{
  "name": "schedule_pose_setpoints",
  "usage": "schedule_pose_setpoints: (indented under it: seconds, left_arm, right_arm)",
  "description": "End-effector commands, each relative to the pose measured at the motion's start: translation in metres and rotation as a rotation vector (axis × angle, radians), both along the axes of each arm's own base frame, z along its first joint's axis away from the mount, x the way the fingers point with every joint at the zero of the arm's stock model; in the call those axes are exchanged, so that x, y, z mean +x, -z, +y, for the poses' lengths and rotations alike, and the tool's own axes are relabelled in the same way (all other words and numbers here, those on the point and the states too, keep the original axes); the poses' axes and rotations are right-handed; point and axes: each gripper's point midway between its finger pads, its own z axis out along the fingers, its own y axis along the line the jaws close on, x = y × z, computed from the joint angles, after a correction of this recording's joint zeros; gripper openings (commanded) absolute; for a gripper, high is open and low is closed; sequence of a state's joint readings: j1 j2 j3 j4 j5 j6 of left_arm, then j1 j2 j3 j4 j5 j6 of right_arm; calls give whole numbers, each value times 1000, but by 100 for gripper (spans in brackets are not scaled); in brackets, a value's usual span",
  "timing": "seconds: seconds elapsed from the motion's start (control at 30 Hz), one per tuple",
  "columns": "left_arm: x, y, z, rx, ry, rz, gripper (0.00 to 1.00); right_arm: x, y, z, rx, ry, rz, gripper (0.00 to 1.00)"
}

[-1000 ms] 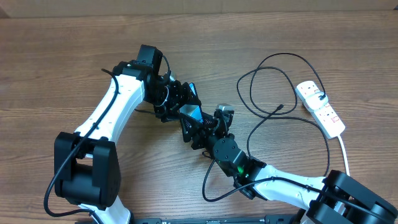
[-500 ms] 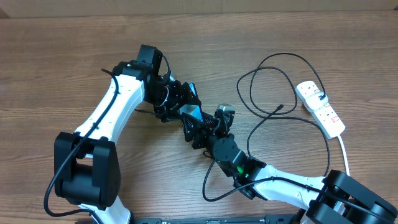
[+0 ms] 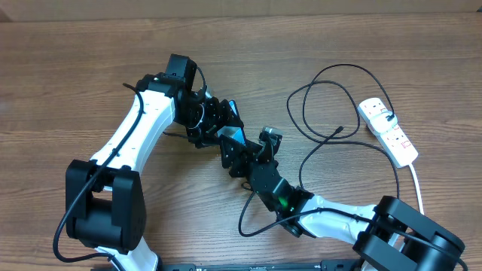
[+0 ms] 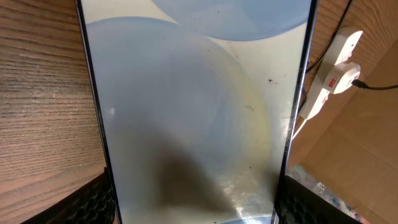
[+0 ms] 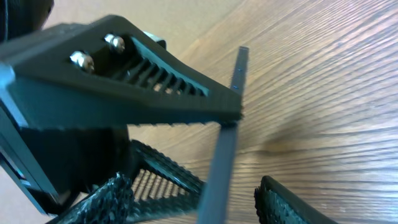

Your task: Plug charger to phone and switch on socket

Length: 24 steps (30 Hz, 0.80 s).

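Handover hazard: the left gripper (image 3: 217, 123) jaws clamp the phone (image 3: 233, 136), tilted above the desk (image 3: 75, 75) at frame centre. The right gripper (image 3: 242, 154) jaws straddle its thin edge, unclenched. An off-centre pinch could twist or drop it. The charger (image 3: 305, 105) lies at right, plugged into the socket (image 3: 388, 132)

1. The right gripper (image 3: 238, 155) has crept up and to the left, closer in on the lower end of the phone (image 3: 233, 136).
2. The right arm (image 3: 331, 214) has followed it. The green light (image 3: 283, 200) on its wrist now sits further left, and the shoulder block (image 3: 407, 237) at the lower right has swung leftward.
3. The black cable loop (image 3: 241, 226) under the wrist has shifted left with the arm.
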<state>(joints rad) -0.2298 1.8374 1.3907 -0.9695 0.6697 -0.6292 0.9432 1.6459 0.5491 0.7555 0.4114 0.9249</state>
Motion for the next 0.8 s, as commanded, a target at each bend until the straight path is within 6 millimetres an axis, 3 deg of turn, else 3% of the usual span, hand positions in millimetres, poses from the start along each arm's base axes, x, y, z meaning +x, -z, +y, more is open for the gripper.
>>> schedule_pose_setpoints:
  seconds: [0.0, 0.27, 0.57, 0.77]
  left_arm:
    - [5, -11, -9, -42, 7, -14, 50]
    - [6, -11, -9, -43, -5, -7, 50]
    - [7, -11, -9, -43, -5, -10, 50]
    - [7, -11, -9, -43, -5, -11, 50]
  right_arm:
    - [8, -20, 10, 53, 16, -23, 63]
    - [9, -17, 11, 35, 16, -9, 56]
    - [9, 5, 12, 64, 39, 62, 49]
    - [10, 3, 12, 71, 38, 57, 43]
